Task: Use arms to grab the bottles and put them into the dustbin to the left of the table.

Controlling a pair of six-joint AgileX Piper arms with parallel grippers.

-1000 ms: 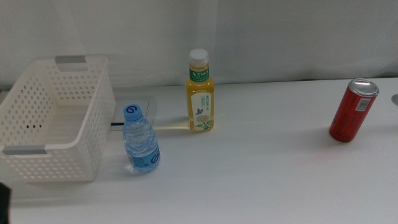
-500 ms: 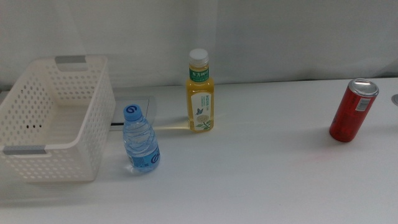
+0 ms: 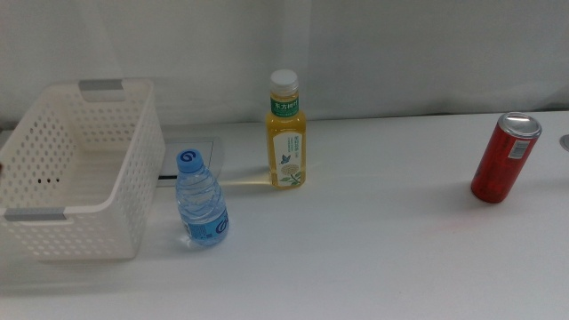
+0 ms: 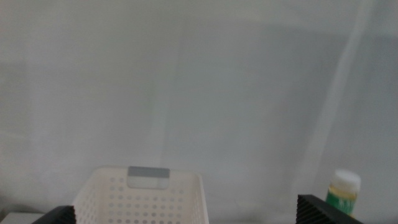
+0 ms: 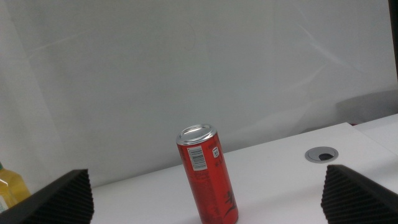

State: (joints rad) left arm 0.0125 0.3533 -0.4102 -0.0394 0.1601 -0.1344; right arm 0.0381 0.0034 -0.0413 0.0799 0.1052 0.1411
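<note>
A: On the large plain white table (image 3: 373,258), what does the scene offer, biggest thing first?

B: The white perforated plastic dustbin (image 3: 133,200) sits at the left side, empty as far as the view shows. Well to its right stands the taller yellow drink bottle with a white cap (image 3: 286,133), upright near the back. The short clear water bottle with a blue cap (image 3: 201,203) stands upright just beside the dustbin's right wall. A red drink can (image 3: 504,157) stands far off at the right.

A: How will the bottles handle?

B: Likely light, smooth and a little slippery. The clear one looks thin-walled and may dent under a hard squeeze; the yellow one seems stiffer. Mid-body, across the label, looks the safest hold on each.

A: And the arms?

B: Neither shows in the middle view. The left gripper (image 4: 193,218) looks level toward the dustbin's rim and the yellow bottle's cap, jaws spread wide and holding nothing. The right gripper (image 5: 208,199) faces the red can, jaws likewise wide apart and empty.
</note>
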